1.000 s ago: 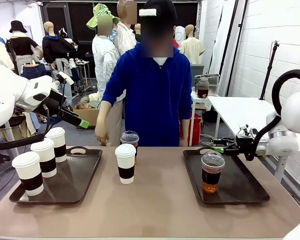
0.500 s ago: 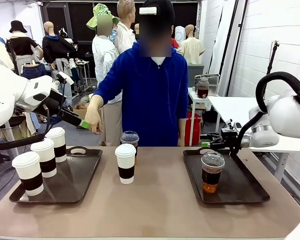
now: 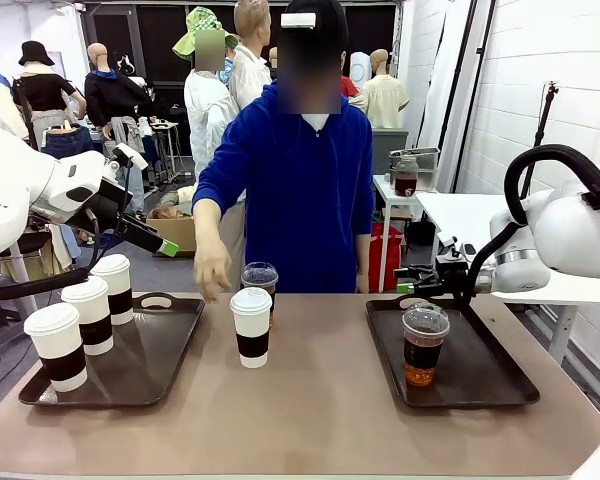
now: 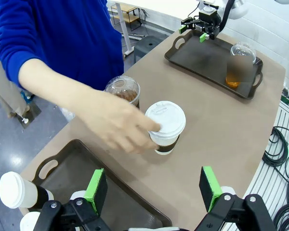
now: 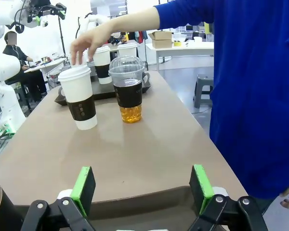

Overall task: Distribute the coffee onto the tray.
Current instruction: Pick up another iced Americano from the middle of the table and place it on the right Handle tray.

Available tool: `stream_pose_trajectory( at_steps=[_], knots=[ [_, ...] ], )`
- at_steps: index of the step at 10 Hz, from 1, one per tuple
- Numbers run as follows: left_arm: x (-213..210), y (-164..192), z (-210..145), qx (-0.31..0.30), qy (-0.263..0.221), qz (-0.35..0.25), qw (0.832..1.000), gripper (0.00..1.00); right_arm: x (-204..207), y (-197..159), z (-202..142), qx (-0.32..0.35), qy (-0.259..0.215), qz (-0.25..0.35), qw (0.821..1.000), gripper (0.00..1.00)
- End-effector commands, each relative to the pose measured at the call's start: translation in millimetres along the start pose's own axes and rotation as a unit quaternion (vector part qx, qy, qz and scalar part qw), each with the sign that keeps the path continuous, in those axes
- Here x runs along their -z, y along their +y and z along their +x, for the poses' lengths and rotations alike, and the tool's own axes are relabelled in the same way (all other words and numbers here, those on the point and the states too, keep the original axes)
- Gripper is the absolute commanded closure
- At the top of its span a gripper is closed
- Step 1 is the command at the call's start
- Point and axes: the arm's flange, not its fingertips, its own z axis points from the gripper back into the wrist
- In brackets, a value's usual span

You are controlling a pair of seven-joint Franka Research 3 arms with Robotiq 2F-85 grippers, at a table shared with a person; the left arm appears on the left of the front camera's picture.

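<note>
Now, person's hand [image 4: 116, 126] at the middle paper cup [image 4: 166, 128].

no readable text, no legible labels, brands or numbers

The brown table [image 3: 320, 410] carries a dark tray [image 3: 165, 352] at its left end, a second dark tray [image 3: 483, 368] at its right end, and, between them, a white sleeved paper cup [image 3: 251, 328] with a clear lidded cup [image 3: 259, 275] just behind it.
</note>
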Motion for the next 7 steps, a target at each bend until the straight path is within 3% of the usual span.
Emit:
stream_pose_trajectory(
  at_steps=[1,5,7],
  knots=[
    [-0.3,1.5,-0.9,-0.002,-0.002,-0.002,1.0,0.0,0.5,0.4,0.2,-0.003,-0.001,0.002,1.0,0.0],
    [-0.3,1.5,-0.9,-0.002,-0.002,-0.002,1.0,0.0,-1.2,-0.1,-0.1,0.0,0.0,-0.001,1.0,0.0],
    [-0.3,1.5,-0.9,-0.002,-0.002,-0.002,1.0,0.0,26.8,-2.4,5.9,-0.001,-0.003,-0.002,1.0,0.0]
  ],
)
